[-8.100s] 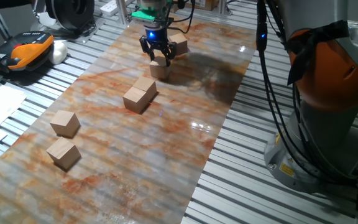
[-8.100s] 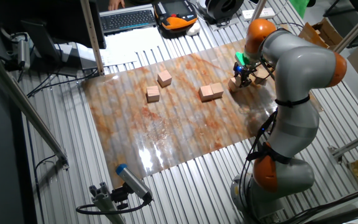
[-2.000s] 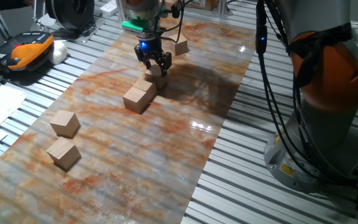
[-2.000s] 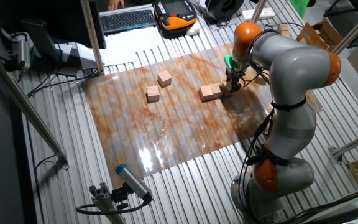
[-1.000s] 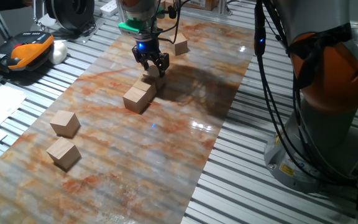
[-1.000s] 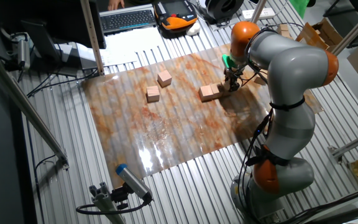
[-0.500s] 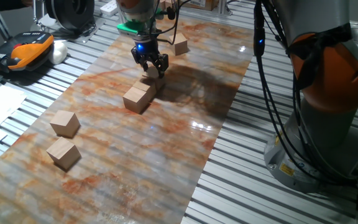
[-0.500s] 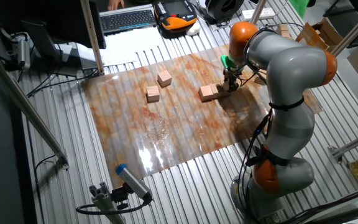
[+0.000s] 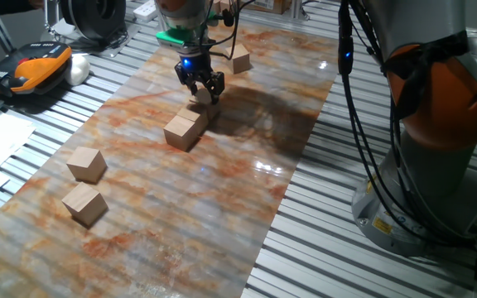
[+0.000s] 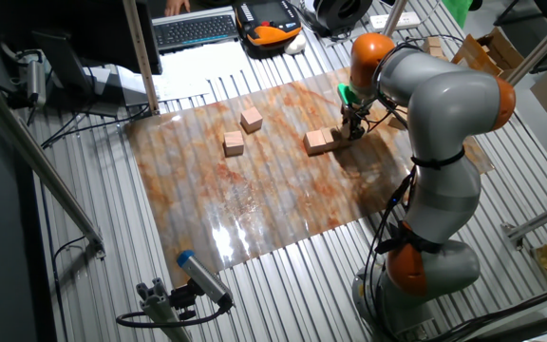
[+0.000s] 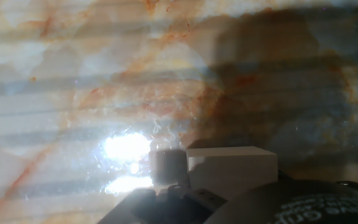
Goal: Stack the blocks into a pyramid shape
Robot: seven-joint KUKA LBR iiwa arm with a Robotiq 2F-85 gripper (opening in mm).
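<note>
You see the KUKA arm (image 10: 444, 123), grey with orange joints, reaching over a marbled orange-and-white sheet (image 9: 180, 190) that lies on a slatted metal table (image 9: 321, 240). At the sheet's far end the gripper (image 9: 200, 89) points straight down, its dark fingers (image 9: 190, 80) closed around one of the blocks (image 9: 203, 97), so it is holding that cube. The held block sits at the far end of a short row: the row's near cube (image 9: 183, 131) faces you, a second one (image 9: 197, 115) touches it behind, and the gripped cube is right beside that second one. You cannot tell whether it rests on the sheet or hangs just above it. From the other fixed view the row (image 10: 321, 142) shows just beside the gripper (image 10: 353, 130). Another block (image 9: 239, 60) lies alone beyond the gripper. Two more blocks (image 9: 86, 164) (image 9: 84, 204) stand apart from each other near the sheet's left edge, well away from the row. In the hand view a pale cube face (image 11: 232, 169) fills the lower middle above the marbled surface.
</note>
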